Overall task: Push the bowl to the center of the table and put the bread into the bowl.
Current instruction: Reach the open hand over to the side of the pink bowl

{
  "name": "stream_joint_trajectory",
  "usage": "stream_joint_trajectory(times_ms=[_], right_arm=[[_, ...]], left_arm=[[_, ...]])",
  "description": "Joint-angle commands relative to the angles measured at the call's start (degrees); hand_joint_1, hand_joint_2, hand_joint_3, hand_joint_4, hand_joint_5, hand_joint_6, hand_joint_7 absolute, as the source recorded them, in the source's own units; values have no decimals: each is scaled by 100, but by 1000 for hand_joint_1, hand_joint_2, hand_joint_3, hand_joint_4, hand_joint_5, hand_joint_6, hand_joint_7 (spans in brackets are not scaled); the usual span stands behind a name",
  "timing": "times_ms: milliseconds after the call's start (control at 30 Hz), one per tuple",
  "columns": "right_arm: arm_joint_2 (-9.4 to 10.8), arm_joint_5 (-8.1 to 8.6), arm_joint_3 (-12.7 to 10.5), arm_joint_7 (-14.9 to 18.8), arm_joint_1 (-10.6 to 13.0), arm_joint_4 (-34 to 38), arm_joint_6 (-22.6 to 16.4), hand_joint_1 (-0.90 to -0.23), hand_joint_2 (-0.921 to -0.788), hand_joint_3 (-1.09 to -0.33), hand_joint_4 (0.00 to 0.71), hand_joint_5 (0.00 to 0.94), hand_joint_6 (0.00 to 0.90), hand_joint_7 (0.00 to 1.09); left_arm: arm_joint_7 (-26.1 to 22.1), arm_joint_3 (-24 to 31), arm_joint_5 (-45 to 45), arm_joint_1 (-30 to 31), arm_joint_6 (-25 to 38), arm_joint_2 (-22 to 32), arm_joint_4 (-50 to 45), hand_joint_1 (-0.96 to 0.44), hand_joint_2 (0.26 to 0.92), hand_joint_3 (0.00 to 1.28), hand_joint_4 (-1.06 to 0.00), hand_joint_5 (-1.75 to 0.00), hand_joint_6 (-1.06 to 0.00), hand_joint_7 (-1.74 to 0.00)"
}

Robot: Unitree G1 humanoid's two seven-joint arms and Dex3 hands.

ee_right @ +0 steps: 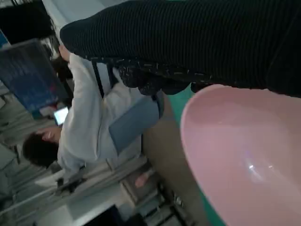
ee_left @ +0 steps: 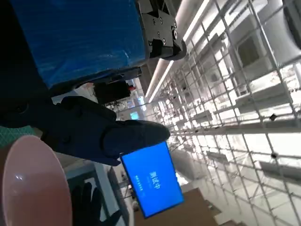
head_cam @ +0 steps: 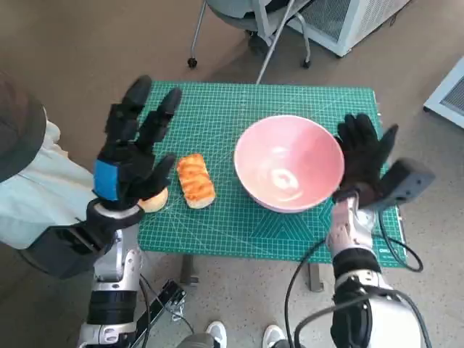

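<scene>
1. The right hand (head_cam: 365, 161) is held level at the 3 o'clock side of the pink bowl (head_cam: 289, 162), its gloved fingers (head_cam: 357, 130) spread apart and clamped on nothing, the palm facing up beside the bowl's wall; whether it touches the wall I cannot tell.
2. The left hand (head_cam: 132, 161) is raised over the 9 o'clock part of the counter (head_cam: 217, 101), its black fingers (head_cam: 158, 116) splayed and holding nothing.
3. The bread (head_cam: 195, 180) lies on the green cutting mat between the two hands, just beside the left hand at its 3 o'clock, long axis running roughly 12 to 6 o'clock.
4. The bowl sits right of the counter's centre, the bread at its 9 o'clock, near but apart.
5. The push looks to belong to the right hand, toward 9 o'clock; the left hand is nearer the bread.
6. A small pale round object (head_cam: 155, 200) lies under the left hand; what it is I cannot tell.
</scene>
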Motion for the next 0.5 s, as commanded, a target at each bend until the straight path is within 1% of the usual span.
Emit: stream_joint_trajectory(times_ms=[33,167,267,367,433,467,500], right_arm=[[101,-34,-21,-190,-99,109,234,-465,-921,-811,264,15,68,784],[104,-104,35,-270,-180,111,307,-461,-921,-814,272,17,69,797],[48,-202,124,-305,-200,109,333,-459,-921,-819,274,18,70,806],[-41,-254,154,-280,-206,97,324,-459,-921,-824,273,17,68,809],[-98,-299,178,-235,-202,73,247,-458,-921,-827,270,15,60,806],[-133,-328,200,-203,-206,55,173,-458,-921,-828,269,14,58,804],[-159,-346,215,-180,-208,43,123,-461,-921,-827,269,13,59,788]], left_arm=[[-90,127,-82,161,104,198,-213,-520,921,791,-419,-26,-332,-253],[-106,197,149,244,160,477,-202,-495,921,797,-450,-35,-354,-252],[-100,210,608,340,230,887,-204,-494,921,738,-477,-41,-372,-255],[-65,181,1116,397,274,1266,-191,-483,921,633,-498,-45,-389,-264],[-27,153,1488,373,181,1499,-49,-460,921,528,-510,-45,-395,-273],[-1,118,1716,322,99,1628,74,-454,921,505,-512,-45,-396,-275],[22,90,1878,285,41,1714,159,-435,921,435,-517,-44,-398,-284]])
